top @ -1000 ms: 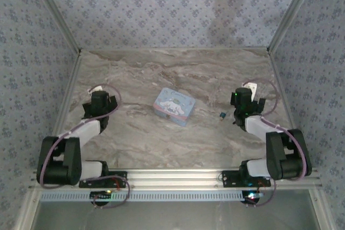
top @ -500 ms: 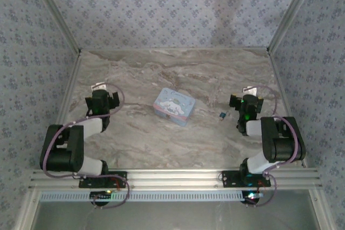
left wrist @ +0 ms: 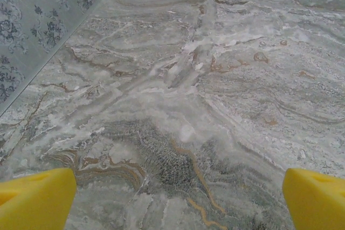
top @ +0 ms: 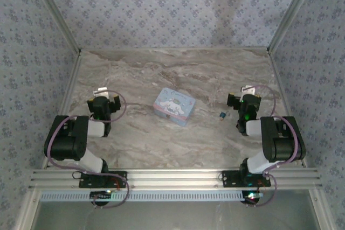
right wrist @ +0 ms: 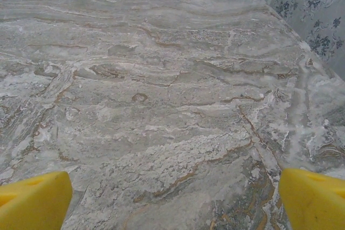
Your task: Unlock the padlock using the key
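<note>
Recorded from above with 2 arms folded back near their bases. Placed the left gripper (top: 102, 99) low over the marble table (top: 161, 74) at its left side, and the right gripper (top: 243, 100) likewise at its right side, well apart. Showed the left claw's yellow fingertips (left wrist: 33, 197) spread wide over bare marble, pinching nothing; showed the right claw's fingertips (right wrist: 315, 197) spread the same way. Located a pale blue cartoon-printed tin (top: 173, 106) near the table's centre, between the 2 grippers. Located a small dark-and-blue object (top: 221, 115) near the right gripper, on its left, too small to tell whether padlock or key.
</note>
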Controlling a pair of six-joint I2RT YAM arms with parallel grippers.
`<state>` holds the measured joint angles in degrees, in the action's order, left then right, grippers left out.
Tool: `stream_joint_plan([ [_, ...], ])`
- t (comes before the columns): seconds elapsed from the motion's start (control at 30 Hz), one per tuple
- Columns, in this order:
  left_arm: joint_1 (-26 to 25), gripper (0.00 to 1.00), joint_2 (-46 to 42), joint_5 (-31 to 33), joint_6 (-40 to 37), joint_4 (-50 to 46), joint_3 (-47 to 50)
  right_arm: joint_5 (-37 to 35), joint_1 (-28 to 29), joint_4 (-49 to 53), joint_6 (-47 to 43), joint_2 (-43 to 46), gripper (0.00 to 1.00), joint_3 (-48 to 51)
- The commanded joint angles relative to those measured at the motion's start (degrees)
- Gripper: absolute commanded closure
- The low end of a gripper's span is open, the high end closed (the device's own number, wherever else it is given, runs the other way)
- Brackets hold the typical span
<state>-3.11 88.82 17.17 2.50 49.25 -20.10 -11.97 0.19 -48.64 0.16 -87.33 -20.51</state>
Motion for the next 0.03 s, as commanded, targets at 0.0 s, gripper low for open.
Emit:
stream_joint_plan([
  [0.0,-0.39,0.02,-0.78,-0.01,-1.11,2.56,-1.17,0.45,-0.19,-0.76,0.01,-0.04,0.0,-0.62],
])
